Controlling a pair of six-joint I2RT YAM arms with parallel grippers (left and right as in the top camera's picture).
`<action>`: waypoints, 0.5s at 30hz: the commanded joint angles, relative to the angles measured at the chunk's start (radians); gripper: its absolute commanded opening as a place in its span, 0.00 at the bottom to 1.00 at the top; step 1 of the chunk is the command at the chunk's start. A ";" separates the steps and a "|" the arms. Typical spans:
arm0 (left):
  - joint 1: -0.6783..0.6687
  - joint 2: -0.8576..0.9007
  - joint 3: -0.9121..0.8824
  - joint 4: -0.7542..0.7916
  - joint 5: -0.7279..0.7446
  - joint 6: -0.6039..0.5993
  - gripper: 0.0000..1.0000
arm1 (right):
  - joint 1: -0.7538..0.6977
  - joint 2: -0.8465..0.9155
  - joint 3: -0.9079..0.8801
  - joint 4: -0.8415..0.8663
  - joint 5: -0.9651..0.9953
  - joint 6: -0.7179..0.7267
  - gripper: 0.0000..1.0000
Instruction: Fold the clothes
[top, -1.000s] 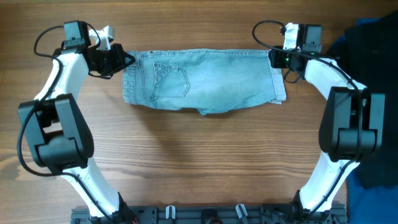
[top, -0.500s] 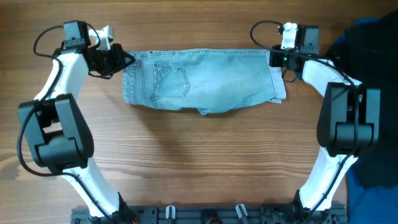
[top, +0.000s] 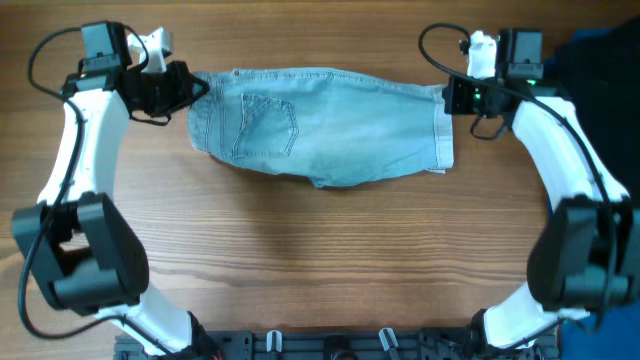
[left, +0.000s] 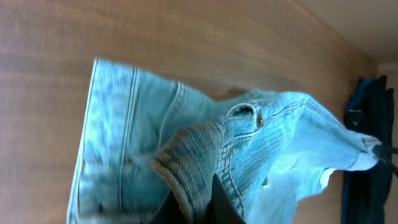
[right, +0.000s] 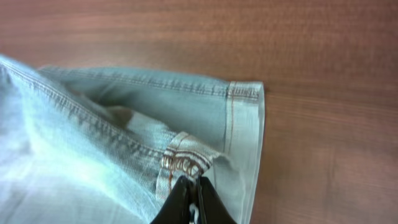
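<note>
The clothes, pale blue jeans (top: 320, 125), lie folded across the far middle of the table, back pocket up at the left. My left gripper (top: 196, 88) is shut on the waistband corner at the far left, and the bunched waistband (left: 193, 158) rises between its fingers. At the far right, my right gripper (top: 447, 95) is shut on the stitched hem corner (right: 186, 163). The far edge of the jeans is pulled up off the wood between the two grips. The leg hems (top: 443, 140) are lifted at the right.
Dark navy and bright blue cloth (top: 600, 60) lies piled at the right edge of the table. Bare wood (top: 320, 260) stretches from the jeans to the near edge, where the arm bases stand.
The right gripper has shut on the hem corner. Both arms have moved mainly up, lifting and stretching the far edge of the jeans.
</note>
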 joint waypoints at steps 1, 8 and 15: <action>-0.002 -0.076 0.005 -0.124 -0.050 0.005 0.04 | -0.003 -0.134 0.003 -0.169 -0.016 0.006 0.04; -0.003 -0.079 0.005 -0.468 -0.170 0.000 0.04 | -0.002 -0.182 -0.022 -0.593 -0.016 0.054 0.04; -0.003 -0.079 0.005 -0.702 -0.301 -0.055 0.04 | -0.002 -0.182 -0.079 -0.719 -0.011 0.112 0.04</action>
